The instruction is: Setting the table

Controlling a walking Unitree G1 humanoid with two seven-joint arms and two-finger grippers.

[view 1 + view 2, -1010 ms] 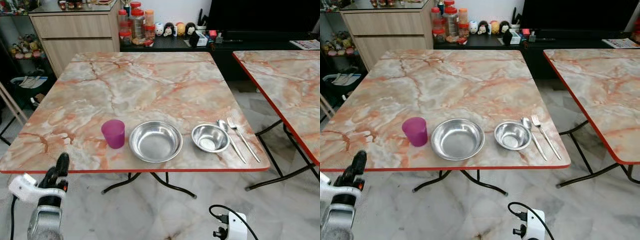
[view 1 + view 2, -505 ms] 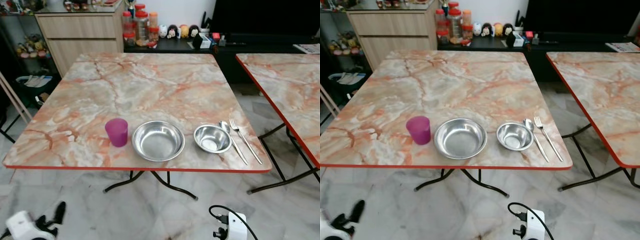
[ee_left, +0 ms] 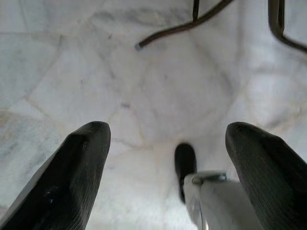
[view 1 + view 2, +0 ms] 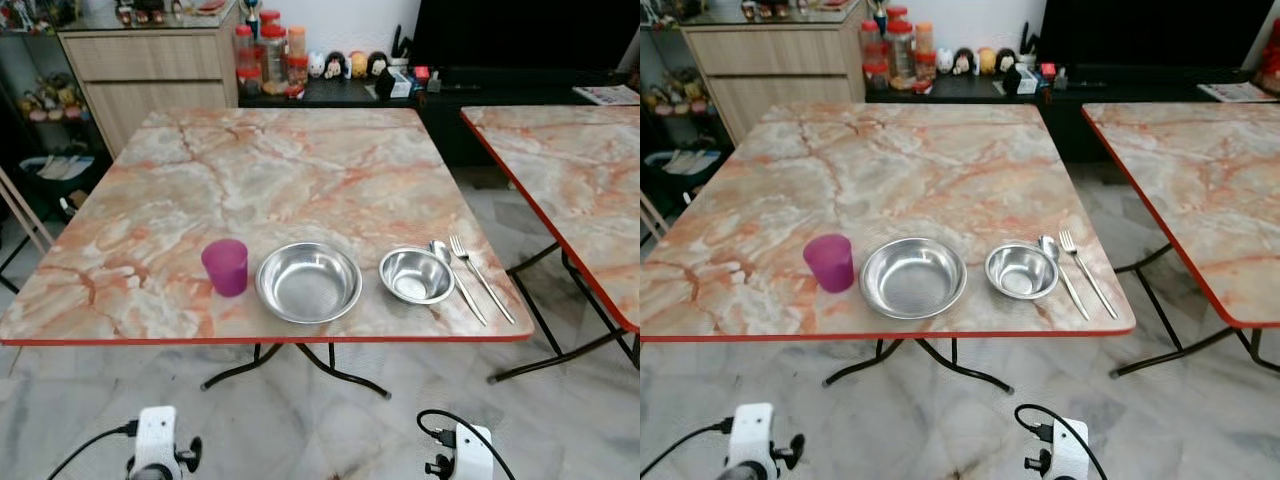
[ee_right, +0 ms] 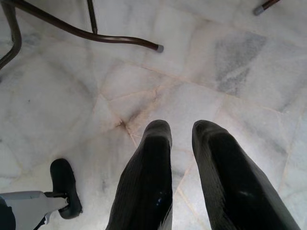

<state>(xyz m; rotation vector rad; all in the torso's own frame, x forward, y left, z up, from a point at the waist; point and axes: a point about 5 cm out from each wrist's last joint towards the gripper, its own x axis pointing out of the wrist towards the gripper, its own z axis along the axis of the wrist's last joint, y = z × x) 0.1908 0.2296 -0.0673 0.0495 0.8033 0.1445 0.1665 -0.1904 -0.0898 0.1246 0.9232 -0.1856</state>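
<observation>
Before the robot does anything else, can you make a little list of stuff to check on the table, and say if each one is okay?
1. Purple cup upright, left of the big bowl: ok.
2. Big metal bowl empty and flat on the table: ok.
3. Small metal bowl right of the big bowl: ok.
4. Spoon and fork side by side, right of the small bowl: ok.
5. Left gripper open, pointing at the floor: ok.
6. Right gripper holding nothing, fingers nearly together: ok.
</observation>
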